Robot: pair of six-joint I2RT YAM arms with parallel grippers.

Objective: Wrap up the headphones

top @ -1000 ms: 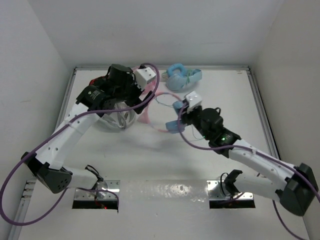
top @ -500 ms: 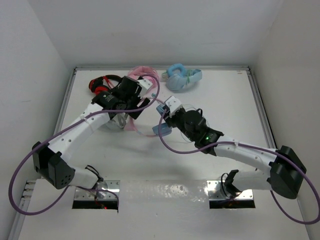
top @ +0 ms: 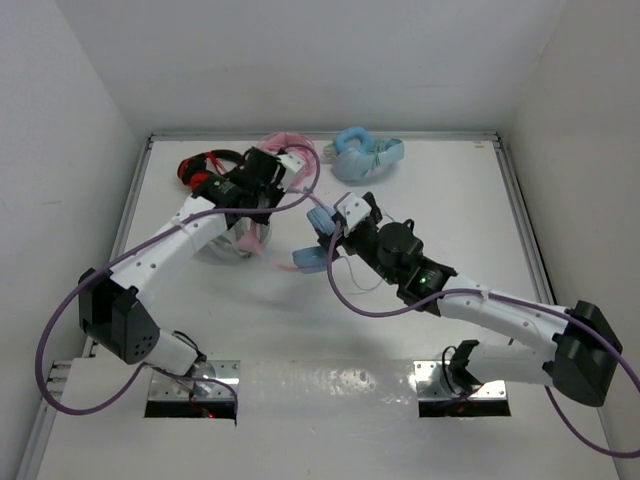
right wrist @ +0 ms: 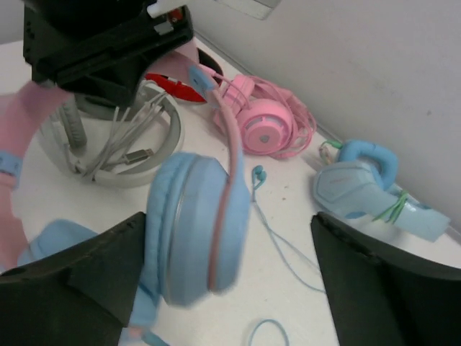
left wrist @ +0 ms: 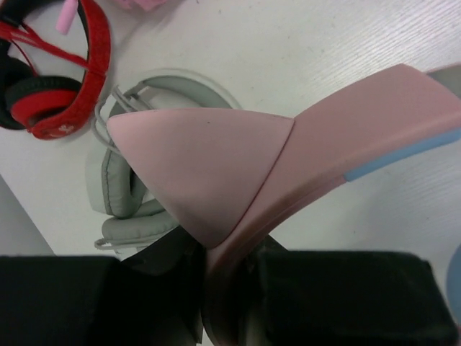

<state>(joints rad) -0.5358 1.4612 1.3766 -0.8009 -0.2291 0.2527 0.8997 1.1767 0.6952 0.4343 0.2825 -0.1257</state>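
Observation:
The headphones have a pink headband (left wrist: 346, 137) with a small pointed ear (left wrist: 202, 166) and light blue earcups (right wrist: 198, 227). My left gripper (left wrist: 230, 303) is shut on the headband just below the ear. Seen from above, it (top: 265, 185) holds the headphones (top: 310, 258) up over the middle of the table. My right gripper (right wrist: 223, 281) is open, and one earcup hangs between its wide-spread fingers (right wrist: 389, 281). The thin teal cable (right wrist: 277, 241) trails loose on the table, and its plug (right wrist: 257, 173) lies beyond the earcup.
Red and black headphones (top: 200, 165) and a white-grey pair (top: 235, 240) lie under my left arm. An all-pink pair (top: 285, 145) and a light blue pair (top: 365, 155) rest against the back wall. Raised rails border the table.
My left gripper has shut on the pink headband. My right gripper has opened and let go of the earcup. Both grippers and the headphones have shifted left.

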